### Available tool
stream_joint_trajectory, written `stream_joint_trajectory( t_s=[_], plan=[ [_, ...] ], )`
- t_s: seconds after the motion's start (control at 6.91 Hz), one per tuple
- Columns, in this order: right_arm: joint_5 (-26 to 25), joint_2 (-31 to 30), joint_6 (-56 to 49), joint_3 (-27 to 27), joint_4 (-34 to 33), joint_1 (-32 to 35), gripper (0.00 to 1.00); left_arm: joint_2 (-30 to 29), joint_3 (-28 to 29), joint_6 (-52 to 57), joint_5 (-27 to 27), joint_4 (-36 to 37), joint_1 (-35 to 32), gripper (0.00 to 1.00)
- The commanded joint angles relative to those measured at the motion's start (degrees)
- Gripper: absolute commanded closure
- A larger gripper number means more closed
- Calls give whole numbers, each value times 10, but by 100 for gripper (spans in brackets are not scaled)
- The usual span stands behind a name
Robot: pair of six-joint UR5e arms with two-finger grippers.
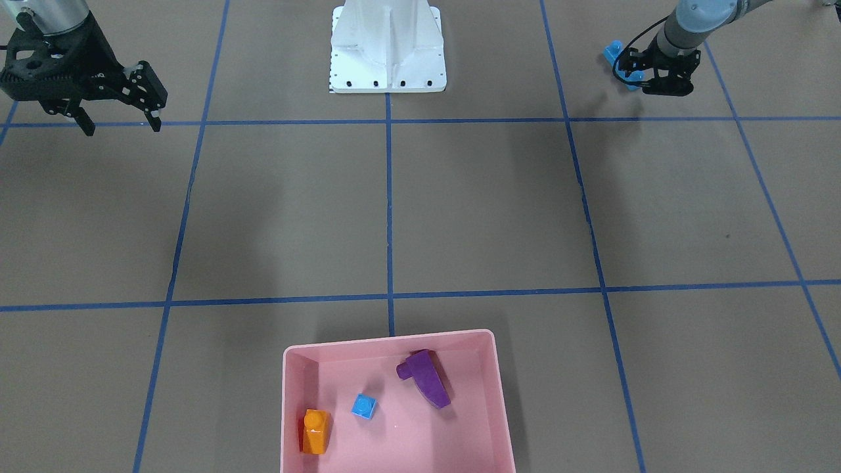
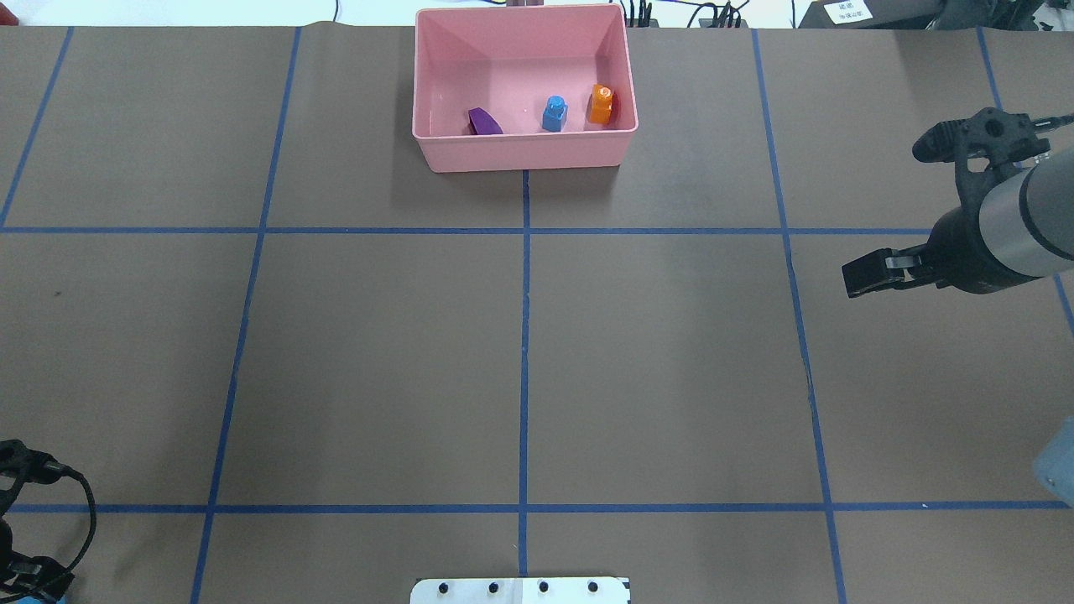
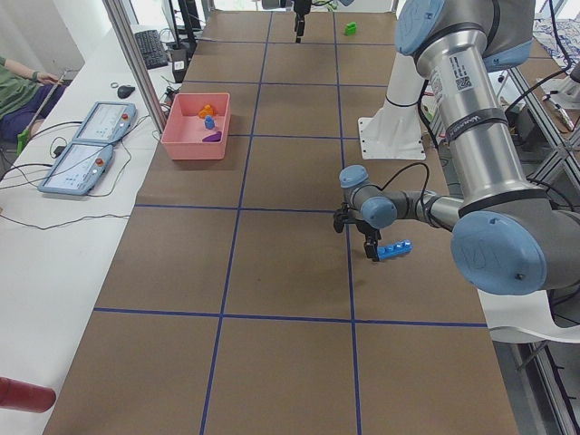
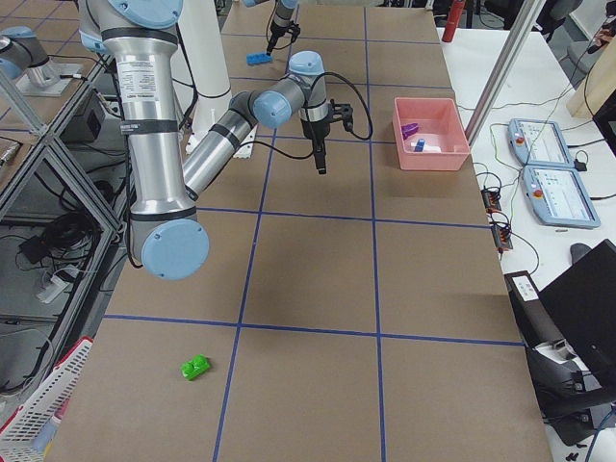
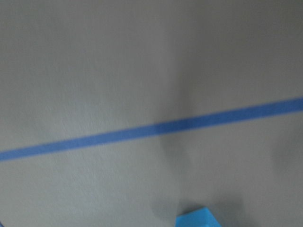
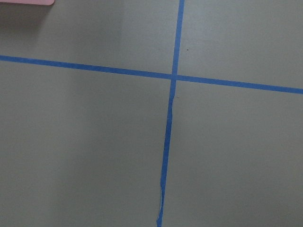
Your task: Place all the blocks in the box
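Three blocks already lie in the box (image 1: pixel 387 337), at 6 o'clock in the front view: the orange block (image 1: pixel 315 430), the small blue cube (image 1: pixel 363 406) and the purple wedge (image 1: pixel 427 380), whose long axis runs 11 to 5. Two remain outside.

The long blue block (image 1: pixel 615 52) is at the left hand (image 1: pixel 665 82), at 1 o'clock, also lying 11 to 5. That hand has not closed on it.

The green block (image 4: pixel 195 367) lies on the tabletop (image 4: pixel 308 289) at 7 o'clock in the right-side view, well apart from the box.

The right hand (image 1: pixel 120 121) hangs wide open and empty.
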Motion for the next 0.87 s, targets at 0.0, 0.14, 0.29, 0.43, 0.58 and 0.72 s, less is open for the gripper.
stream_joint_trajectory(
  t_s=[0.0,0.14,0.29,0.43,0.58,0.72],
  plan=[
    [-1,0,0,1,0,-1,1,7,3,-109,0,-45,33,1],
    [-1,1,0,1,0,-1,1,5,7,-164,4,-60,60,1],
    [-1,1,0,1,0,-1,1,1,13,-173,8,-61,84,1],
    [-1,5,0,0,0,-1,1,0,15,-172,8,-71,87,1],
    [-1,6,0,0,0,-2,1,0,17,-172,8,-80,92,10],
    [-1,6,1,1,0,-2,1,0,20,-171,8,-80,94,23]
  ],
)
